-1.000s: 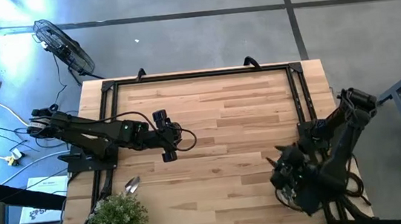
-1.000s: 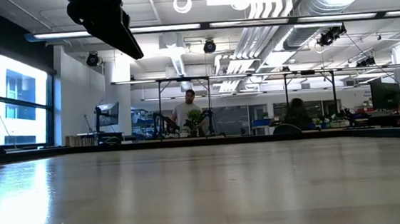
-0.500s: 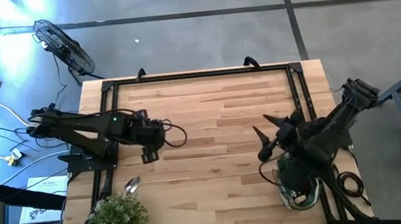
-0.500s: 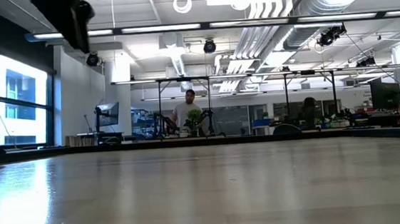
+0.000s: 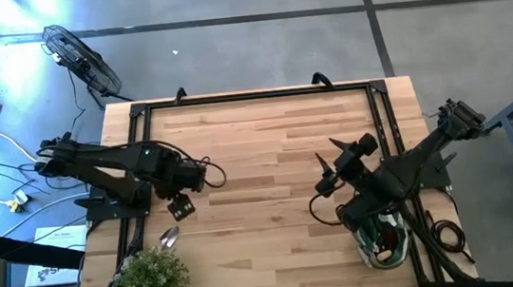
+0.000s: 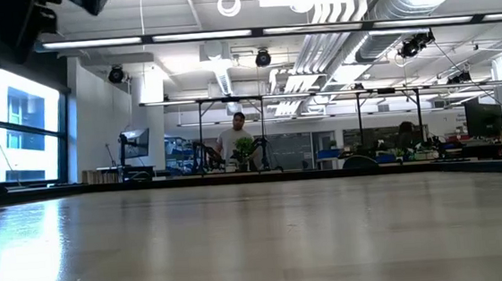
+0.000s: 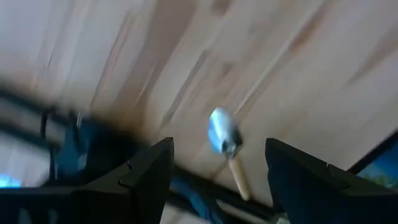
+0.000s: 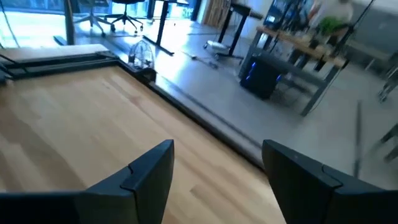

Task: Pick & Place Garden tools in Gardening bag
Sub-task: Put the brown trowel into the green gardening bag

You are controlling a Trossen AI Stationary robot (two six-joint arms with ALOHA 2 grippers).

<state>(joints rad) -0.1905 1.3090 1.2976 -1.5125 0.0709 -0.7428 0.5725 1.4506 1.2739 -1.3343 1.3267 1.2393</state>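
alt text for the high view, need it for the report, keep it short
Seen from above, the left gripper hangs open over the light wooden table, near a silver trowel and a bushy green potted plant. The right gripper is raised open above the olive-green gardening bag at the table's opposite near corner.
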